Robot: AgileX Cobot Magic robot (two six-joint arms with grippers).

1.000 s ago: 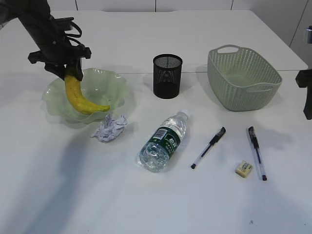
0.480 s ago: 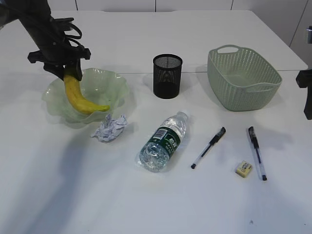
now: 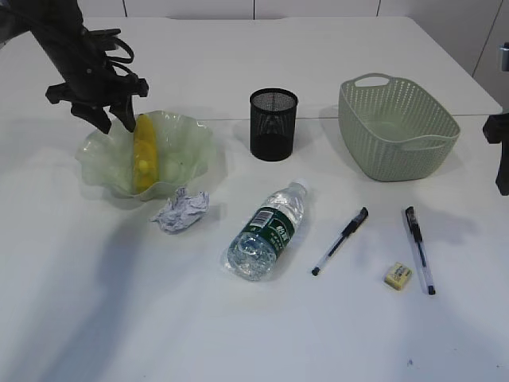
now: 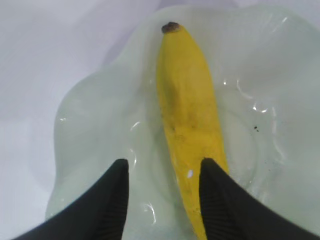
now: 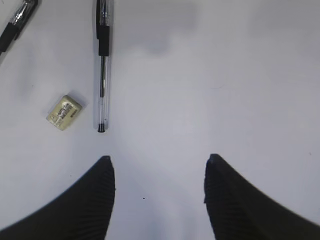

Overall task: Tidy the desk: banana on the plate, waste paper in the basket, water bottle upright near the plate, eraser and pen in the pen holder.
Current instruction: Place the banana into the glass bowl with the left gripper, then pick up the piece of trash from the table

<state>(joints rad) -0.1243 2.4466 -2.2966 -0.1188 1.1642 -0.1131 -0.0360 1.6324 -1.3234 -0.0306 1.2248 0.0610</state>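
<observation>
I'm seeing the banana (image 4: 187, 135) lying in the green plate (image 3: 195, 139), long axis running front to back in the exterior view, blossom tip pointing away from my left gripper (image 4: 162, 197). Its jaws are standing spread, one finger (image 4: 222, 202) beside the fruit.

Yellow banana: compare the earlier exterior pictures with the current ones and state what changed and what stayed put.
The left gripper has let go of the yellow banana: it hung from the jaws, now it lies in the pale green glass plate, jaws open above it. The crumpled paper shifted slightly; the bottle, pens and eraser stayed put.
</observation>
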